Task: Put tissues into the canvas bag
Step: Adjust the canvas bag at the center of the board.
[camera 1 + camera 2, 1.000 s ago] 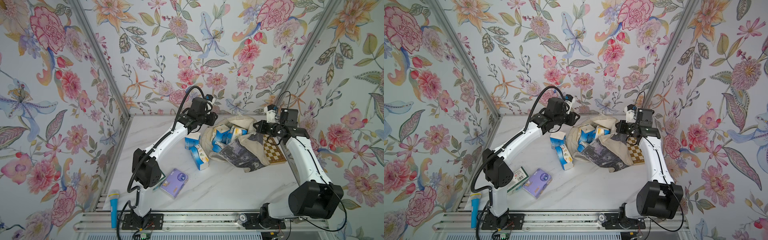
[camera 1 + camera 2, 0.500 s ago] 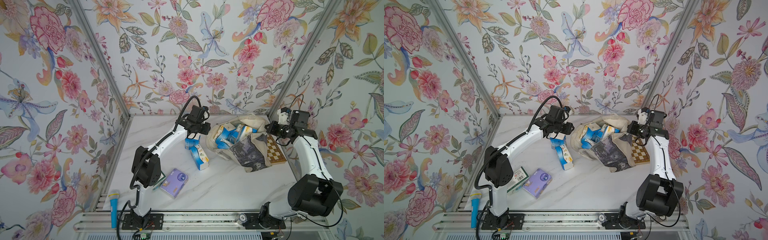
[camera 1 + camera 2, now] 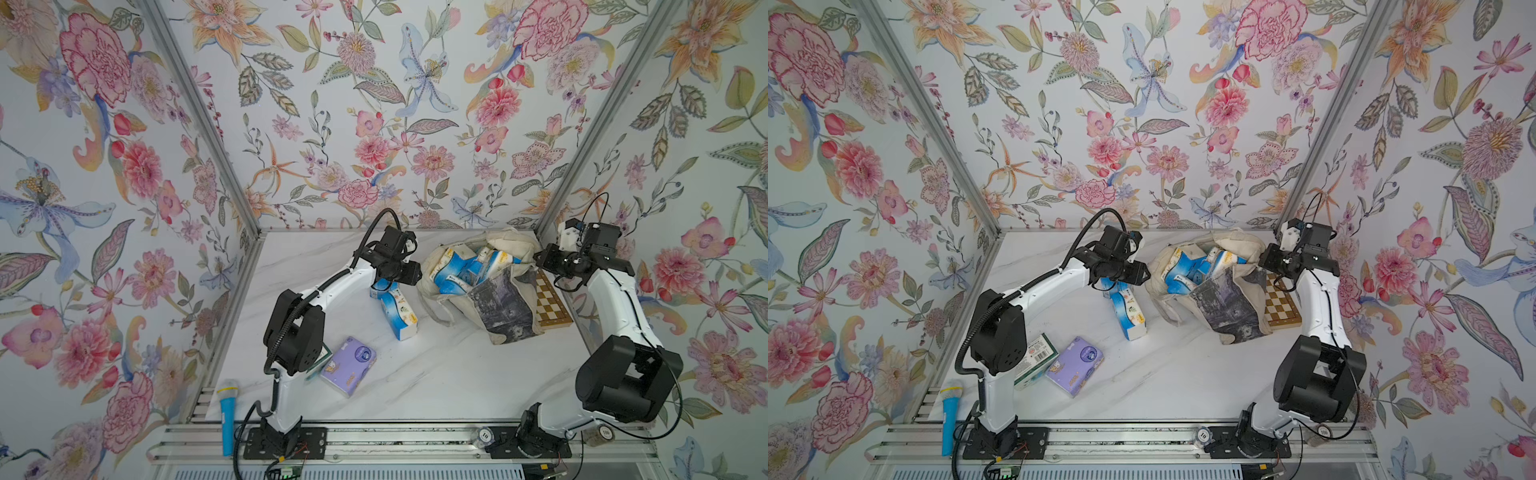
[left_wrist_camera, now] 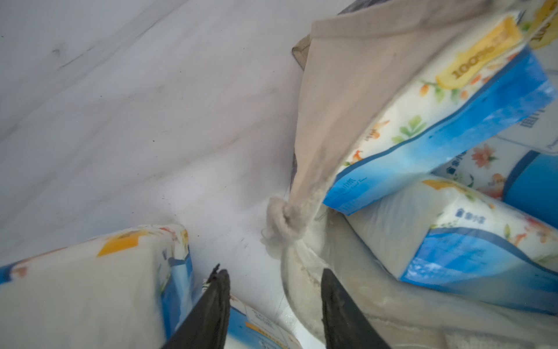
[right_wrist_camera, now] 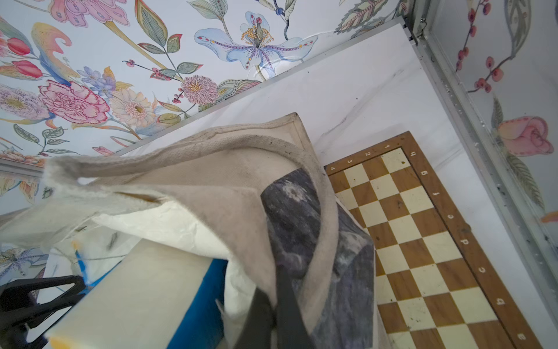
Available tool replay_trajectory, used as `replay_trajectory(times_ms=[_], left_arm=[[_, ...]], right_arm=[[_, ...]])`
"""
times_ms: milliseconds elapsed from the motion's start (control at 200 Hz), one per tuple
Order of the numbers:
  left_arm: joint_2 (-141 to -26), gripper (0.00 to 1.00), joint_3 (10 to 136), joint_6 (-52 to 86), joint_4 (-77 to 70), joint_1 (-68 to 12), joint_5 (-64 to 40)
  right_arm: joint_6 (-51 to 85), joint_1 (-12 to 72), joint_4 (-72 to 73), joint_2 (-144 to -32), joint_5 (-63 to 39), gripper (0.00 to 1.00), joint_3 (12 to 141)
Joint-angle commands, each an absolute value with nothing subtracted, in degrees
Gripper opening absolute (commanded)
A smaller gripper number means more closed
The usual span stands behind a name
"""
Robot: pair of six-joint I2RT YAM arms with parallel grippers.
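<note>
White marble counter, kinda cluttered
Canvas bag slumped at the back, chessboard touching its side; a couple of blue-and-white tissue packs just beside the bag; lilac pack and green-white pack nearer the front; blue toy microphone at the front corner edge.

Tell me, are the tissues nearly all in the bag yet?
Looks over halfway. Several packs already sit in the canvas bag, whose edge the right claw pinches. The left claw is open and empty. Left on the table: two blue packs, a lilac pack, a green-white pack.
</note>
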State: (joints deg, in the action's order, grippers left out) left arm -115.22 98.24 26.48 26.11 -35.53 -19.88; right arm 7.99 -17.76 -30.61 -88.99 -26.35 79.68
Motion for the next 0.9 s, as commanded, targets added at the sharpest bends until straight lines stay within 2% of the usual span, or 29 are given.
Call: replay_trajectory(times_ms=[0, 330, 385, 506, 731, 896], left_arm=[[-115.8, 0.4, 96.6, 29.1, 20.2, -35.6, -24.7], [-118.3, 0.32, 94.6, 31.7, 14.9, -35.9, -29.8], [-118.4, 0.25, 94.6, 31.6, 14.4, -35.9, -30.6], [-118.3, 0.0, 94.8, 31.9, 12.0, -36.0, -32.0], [-117.4, 0.0, 103.8, 30.6, 12.8, -35.9, -29.2], [-118.4, 0.0, 114.1, 29.6, 15.3, -35.9, -28.4]], right_arm=[[8.5, -17.9, -31.9, -89.7, -25.6, 0.0, 77.9], [8.6, -17.8, -31.9, -89.7, -26.1, 0.0, 77.9], [8.7, -17.8, -31.8, -89.7, -26.4, 0.0, 77.9], [8.7, -17.3, -31.6, -89.6, -26.8, 0.0, 78.1], [6.7, -12.6, -31.8, -87.0, -26.9, 0.0, 79.1], [2.0, -3.7, -35.9, -84.0, -21.3, 0.0, 82.2]])
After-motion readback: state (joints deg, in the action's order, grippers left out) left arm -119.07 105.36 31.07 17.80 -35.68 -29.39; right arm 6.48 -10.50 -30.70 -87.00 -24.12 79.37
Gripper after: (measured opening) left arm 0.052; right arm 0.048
